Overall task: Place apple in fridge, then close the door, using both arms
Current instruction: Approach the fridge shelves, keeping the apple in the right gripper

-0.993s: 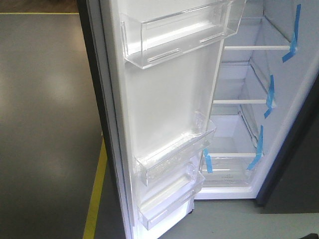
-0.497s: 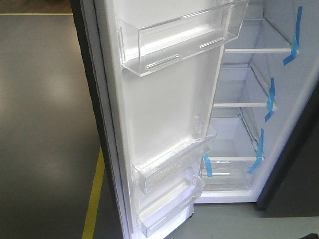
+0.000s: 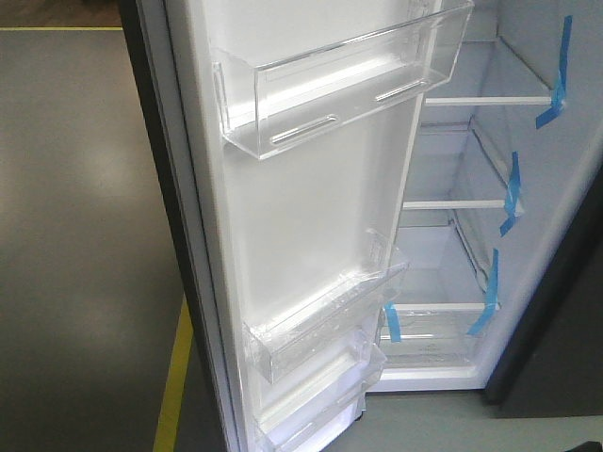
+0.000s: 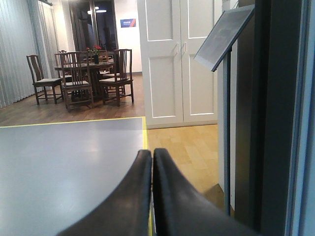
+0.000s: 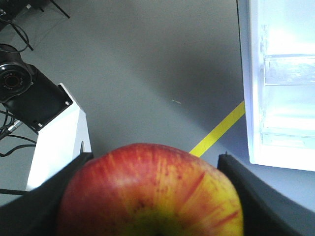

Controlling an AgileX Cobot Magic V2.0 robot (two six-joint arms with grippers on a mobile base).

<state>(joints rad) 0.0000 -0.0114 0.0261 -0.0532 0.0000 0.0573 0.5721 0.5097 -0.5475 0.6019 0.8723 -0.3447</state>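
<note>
The left hand (image 4: 152,156) has its two dark fingers (image 4: 133,196) pressed flat together with nothing between them, tips side by side, reaching forward roughly level. The right hand (image 5: 150,162) is tilted downward and spread wide around the apple (image 5: 152,196). One dark finger (image 5: 44,196) lies against the apple's left flank, the other against its right, gripping it.

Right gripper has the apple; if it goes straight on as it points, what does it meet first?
Probably the grey floor: past the apple in the right gripper only floor shows. The yellow line and the fridge lie off to one side. Depth is unclear.
</note>
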